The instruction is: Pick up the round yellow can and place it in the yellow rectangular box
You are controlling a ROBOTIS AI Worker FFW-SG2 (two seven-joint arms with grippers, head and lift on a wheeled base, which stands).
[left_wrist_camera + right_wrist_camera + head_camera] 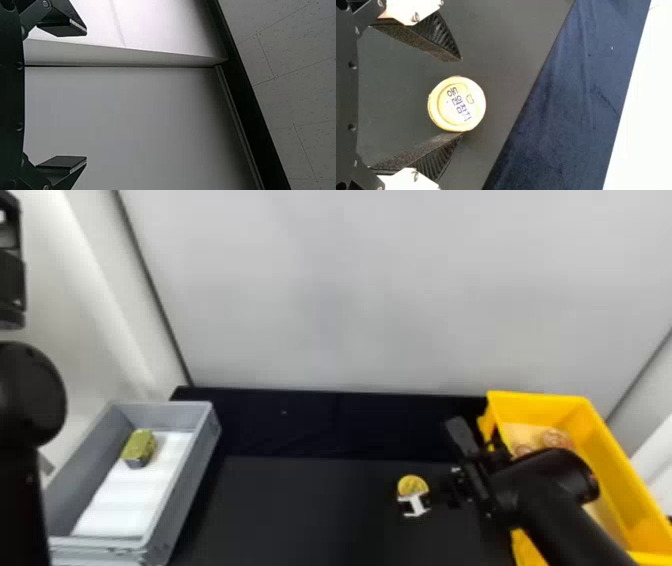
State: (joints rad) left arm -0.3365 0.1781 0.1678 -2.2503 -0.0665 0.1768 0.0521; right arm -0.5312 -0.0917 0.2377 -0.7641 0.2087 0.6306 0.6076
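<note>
The round yellow can [412,496] stands on the dark table, with my right gripper [450,486] low beside it on its right. In the right wrist view, the yellow lid of the can [457,103] lies between the spread fingertips of my right gripper [462,96]; one fingertip is right at its edge, the other apart from it. The yellow rectangular box [617,470] is at the far right, partly behind the right arm. My left arm [30,395] is parked upright at the left edge; its gripper [86,95] is open with nothing between the fingers.
A grey box [175,485] at the left holds a green-yellow rectangular can [139,448] on white padding. Some round orange-brown items [555,438] lie inside the yellow box. A pale wall [350,290] rises behind the dark table [300,510].
</note>
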